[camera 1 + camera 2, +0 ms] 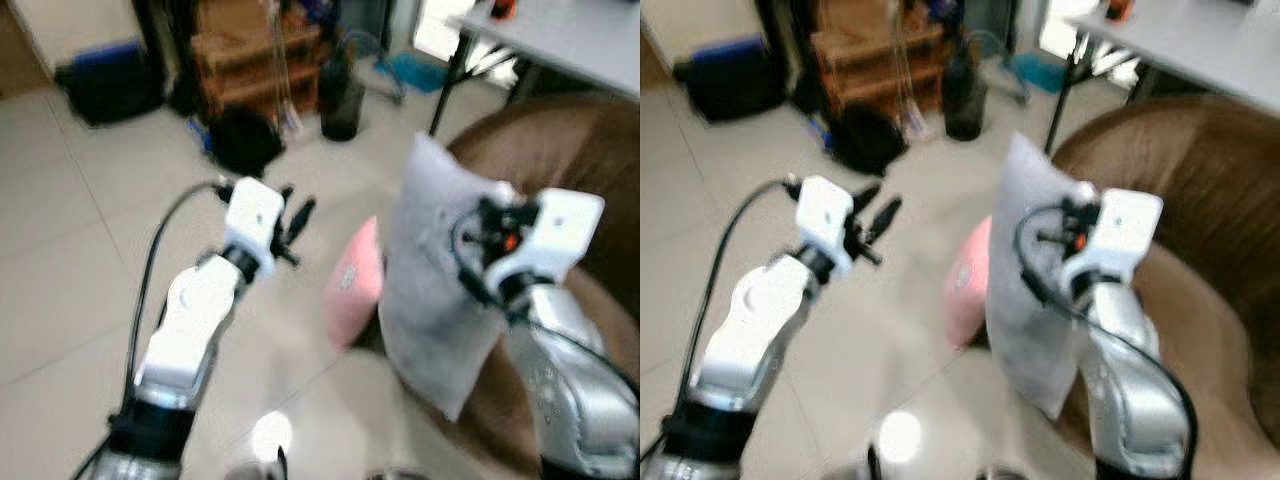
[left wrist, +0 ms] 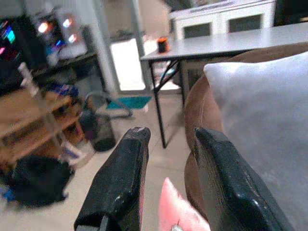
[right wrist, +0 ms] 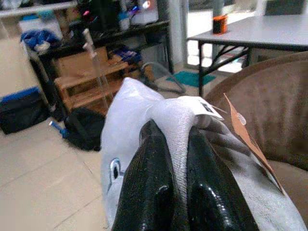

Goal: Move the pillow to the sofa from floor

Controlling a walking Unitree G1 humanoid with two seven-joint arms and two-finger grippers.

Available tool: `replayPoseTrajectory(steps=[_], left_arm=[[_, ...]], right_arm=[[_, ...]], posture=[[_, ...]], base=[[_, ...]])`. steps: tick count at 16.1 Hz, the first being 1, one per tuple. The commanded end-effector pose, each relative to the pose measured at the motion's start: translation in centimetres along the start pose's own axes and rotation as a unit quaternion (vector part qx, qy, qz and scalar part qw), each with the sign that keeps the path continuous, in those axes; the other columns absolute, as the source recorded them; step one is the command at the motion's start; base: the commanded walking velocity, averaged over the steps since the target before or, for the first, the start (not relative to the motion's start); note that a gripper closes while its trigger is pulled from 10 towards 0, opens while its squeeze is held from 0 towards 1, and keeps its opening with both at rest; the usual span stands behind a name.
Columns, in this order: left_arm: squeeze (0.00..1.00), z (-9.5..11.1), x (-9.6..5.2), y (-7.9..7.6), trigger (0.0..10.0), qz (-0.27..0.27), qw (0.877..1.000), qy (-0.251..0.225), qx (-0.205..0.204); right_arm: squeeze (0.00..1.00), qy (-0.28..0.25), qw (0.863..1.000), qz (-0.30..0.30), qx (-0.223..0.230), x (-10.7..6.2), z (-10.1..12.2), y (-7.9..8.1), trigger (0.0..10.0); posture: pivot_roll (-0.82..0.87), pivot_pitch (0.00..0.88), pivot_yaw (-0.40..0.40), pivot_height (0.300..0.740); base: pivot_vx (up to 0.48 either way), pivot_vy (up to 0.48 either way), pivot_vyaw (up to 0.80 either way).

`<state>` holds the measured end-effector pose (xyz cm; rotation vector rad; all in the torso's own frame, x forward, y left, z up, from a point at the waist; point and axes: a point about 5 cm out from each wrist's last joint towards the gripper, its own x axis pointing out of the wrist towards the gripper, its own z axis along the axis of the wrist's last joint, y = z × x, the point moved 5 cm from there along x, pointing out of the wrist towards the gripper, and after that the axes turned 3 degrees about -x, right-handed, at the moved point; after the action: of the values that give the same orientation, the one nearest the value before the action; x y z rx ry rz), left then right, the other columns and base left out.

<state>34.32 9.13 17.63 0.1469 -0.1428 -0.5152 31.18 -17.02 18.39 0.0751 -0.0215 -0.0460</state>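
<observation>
A pale grey pillow (image 1: 432, 290) hangs off the floor, upright, at the front edge of the brown sofa (image 1: 580, 170). My right gripper (image 3: 175, 144) is shut on the pillow's (image 3: 144, 120) top edge, near its paper tags. A pink pillow (image 1: 355, 280) leans on the floor against the sofa's base, just left of the grey one. My left gripper (image 1: 295, 225) is raised over the tiled floor, left of both pillows, open and holding nothing; in its wrist view the fingers (image 2: 125, 183) stand apart with the grey pillow (image 2: 269, 125) beside them.
A grey table (image 1: 560, 40) with black legs stands behind the sofa. At the back are a wooden shelf (image 1: 255, 60), a black bag (image 1: 245, 140), a dark bin (image 1: 340, 95) and a black case (image 1: 105, 85). Bare tiles lie to the left.
</observation>
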Motion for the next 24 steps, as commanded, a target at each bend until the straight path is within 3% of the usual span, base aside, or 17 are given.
replayPoseTrajectory(steps=[1,11,16,20,24], left_arm=[[0.00,0.3,0.4,-0.4,10.0,-0.009,1.000,-0.005,0.001],[0.00,-0.1,0.0,-0.2,10.0,-0.013,1.000,0.005,0.008],[0.00,-0.6,-0.3,-0.1,10.0,-0.010,1.000,0.016,0.014],[0.00,-1.1,-1.0,0.4,10.0,-0.012,0.999,0.025,0.024],[0.00,-1.8,-1.6,-0.2,10.0,-0.039,0.998,0.042,0.027]], right_arm=[[0.00,-0.023,1.000,-0.010,-0.004,-0.1,1.2,-0.4,10.0],[0.00,-0.017,1.000,-0.023,-0.005,0.0,0.7,-1.1,10.0],[0.00,-0.014,1.000,0.013,-0.014,-0.2,0.7,-0.3,10.0],[0.00,-0.018,0.999,0.026,-0.001,0.2,1.2,-0.2,10.0],[0.00,-0.034,0.998,0.045,0.002,1.6,2.7,0.6,10.0]], posture=[[-0.05,0.035,-0.018,0.740],[-0.04,0.052,-0.017,0.740],[-0.05,0.064,-0.020,0.740],[-0.05,0.067,-0.029,0.740],[-0.06,0.099,-0.024,0.740]], base=[[0.356,0.000,-0.80],[0.358,0.000,-0.77],[0.328,0.000,0.00],[0.000,0.000,0.00],[0.000,0.000,0.00]])
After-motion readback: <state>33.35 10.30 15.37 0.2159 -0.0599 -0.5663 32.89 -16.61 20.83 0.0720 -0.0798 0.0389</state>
